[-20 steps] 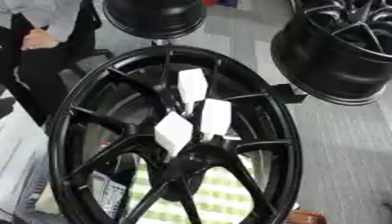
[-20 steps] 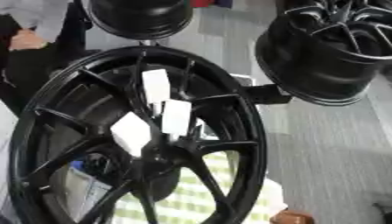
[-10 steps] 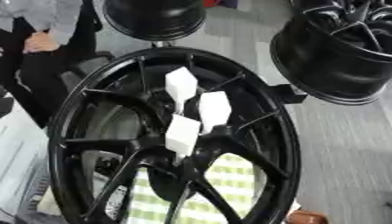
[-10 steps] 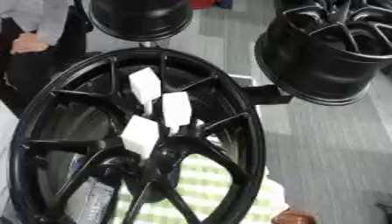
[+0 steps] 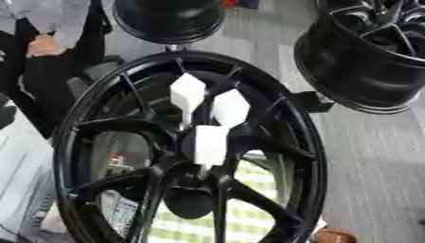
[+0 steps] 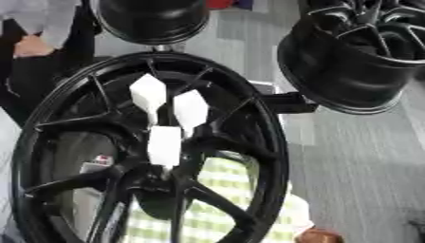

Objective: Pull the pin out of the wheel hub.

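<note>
We see black wheel hub [image 5: 187, 152] filling centre; three white blocks [image 5: 209, 144] near its middle. Pin not discernible. Fingers' state: cannot tell, no hands visible. Right eye view shows second wheel [image 6: 357, 61] more fully at 2 o'clock.

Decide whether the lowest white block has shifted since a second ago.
Yes. The lowest white block has shifted rightward, judged against the black wheel rim.

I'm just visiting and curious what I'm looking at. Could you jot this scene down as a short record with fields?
main object: large black spoked wheel
on the hub: three white blocks clustered at the centre, seemingly on thin stems
behind it: two more black wheels
seen through spokes: green-and-white checked surface
robot hands: none in view
</note>
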